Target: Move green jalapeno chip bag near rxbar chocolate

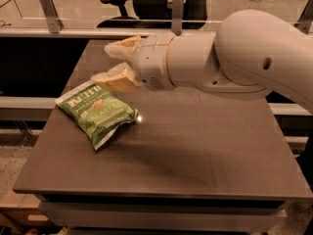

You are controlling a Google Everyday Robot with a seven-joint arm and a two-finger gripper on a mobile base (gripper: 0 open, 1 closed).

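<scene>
The green jalapeno chip bag [98,112] lies flat on the left part of the dark table [195,146], with its white lettering facing up. My gripper [106,62] hovers just above and behind the bag's far end, pointing left. Its two cream fingers are spread apart, one upper [122,45] and one lower [115,80], with nothing between them. The lower finger is close over the bag's top edge. The rxbar chocolate is not in view; my large white arm [244,58] covers the back right of the table.
A metal rail with upright posts [48,4] runs behind the table. Office chairs [146,4] stand beyond it. The table's left edge is close to the bag.
</scene>
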